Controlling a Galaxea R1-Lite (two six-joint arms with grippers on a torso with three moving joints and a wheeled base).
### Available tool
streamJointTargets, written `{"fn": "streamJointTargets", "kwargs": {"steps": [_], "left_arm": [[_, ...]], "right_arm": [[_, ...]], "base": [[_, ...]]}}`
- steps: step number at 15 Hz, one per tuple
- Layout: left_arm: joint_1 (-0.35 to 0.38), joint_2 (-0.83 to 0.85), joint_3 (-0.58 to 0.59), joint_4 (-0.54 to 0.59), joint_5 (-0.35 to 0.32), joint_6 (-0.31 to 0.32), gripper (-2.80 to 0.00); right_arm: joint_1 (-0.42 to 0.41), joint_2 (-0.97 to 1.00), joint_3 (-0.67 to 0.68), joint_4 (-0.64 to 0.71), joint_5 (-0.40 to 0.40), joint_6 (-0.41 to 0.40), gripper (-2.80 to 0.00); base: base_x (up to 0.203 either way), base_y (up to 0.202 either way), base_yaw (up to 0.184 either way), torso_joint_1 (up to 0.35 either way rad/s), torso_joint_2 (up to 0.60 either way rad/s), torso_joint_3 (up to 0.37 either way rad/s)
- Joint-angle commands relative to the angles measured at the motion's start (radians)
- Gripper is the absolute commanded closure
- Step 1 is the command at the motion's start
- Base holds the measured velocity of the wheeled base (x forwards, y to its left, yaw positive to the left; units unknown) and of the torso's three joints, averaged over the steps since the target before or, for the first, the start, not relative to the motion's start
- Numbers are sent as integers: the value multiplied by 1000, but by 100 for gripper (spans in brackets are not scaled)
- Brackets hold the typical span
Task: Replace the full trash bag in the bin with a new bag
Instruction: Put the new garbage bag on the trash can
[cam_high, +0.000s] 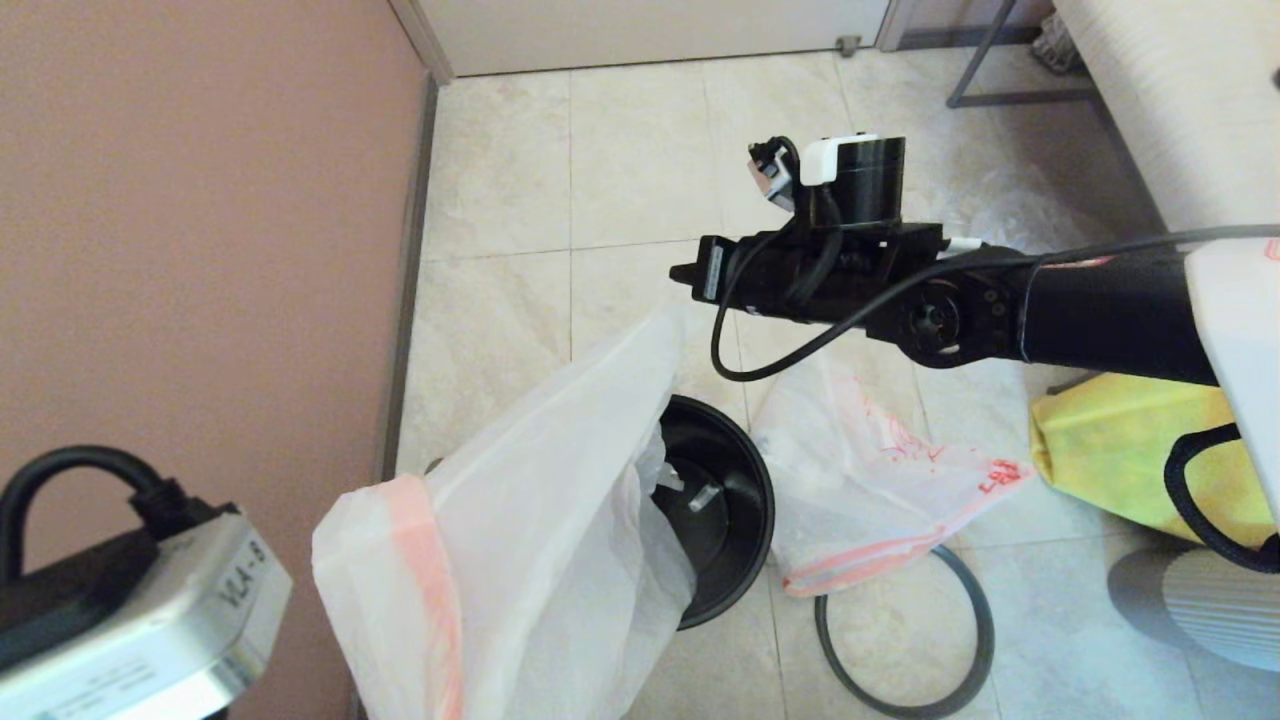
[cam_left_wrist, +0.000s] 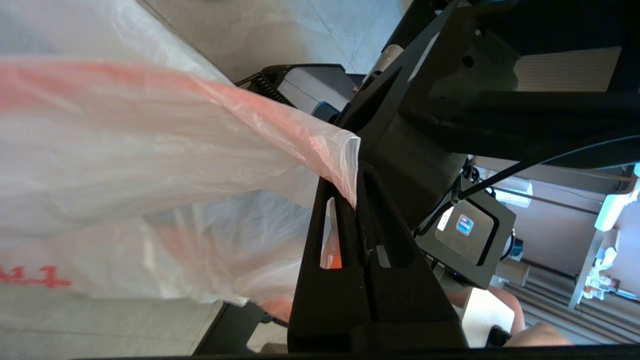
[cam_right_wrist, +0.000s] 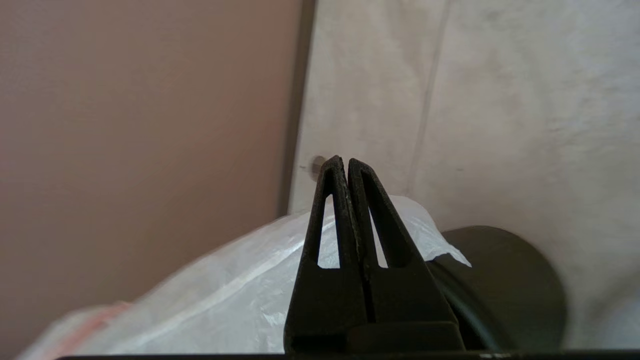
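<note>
The black bin (cam_high: 725, 520) stands on the tiled floor near the wall; its thin grey hoop (cam_high: 984, 615) lies on the floor to its right. A translucent white bag (cam_high: 520, 520) with an orange band is held up to the left of the bin, its lower part draped over the bin's left rim. My left gripper (cam_left_wrist: 356, 200) is shut on this bag's (cam_left_wrist: 150, 165) orange-banded edge. My right gripper (cam_high: 685, 272) hangs high beyond the bin, pointing at the wall. It (cam_right_wrist: 345, 162) is shut with nothing in it, above the bag (cam_right_wrist: 225, 300) and the bin (cam_right_wrist: 505, 280).
A second translucent bag (cam_high: 860, 470) with red print lies on the floor right of the bin. A big yellow bag (cam_high: 1110, 440) sits further right. The pink wall (cam_high: 200, 250) runs close along the left. A metal frame leg (cam_high: 985, 60) stands at the back right.
</note>
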Motion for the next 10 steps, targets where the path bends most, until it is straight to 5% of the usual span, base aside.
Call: {"fn": "streamJointTargets", "kwargs": {"steps": [1, 4, 10], "left_arm": [[1, -7, 38, -42, 2, -4, 0], [11, -17, 72, -90, 10, -6, 0], [130, -17, 94, -167, 11, -2, 0]], "right_arm": [[32, 27, -1, -7, 3, 33, 0], [92, 46, 32, -22, 1, 37, 0], [175, -58, 414, -7, 22, 10, 0]], "base": [[0, 0, 0, 0, 0, 0], [0, 0, 0, 0, 0, 0], [0, 0, 0, 0, 0, 0]]}}
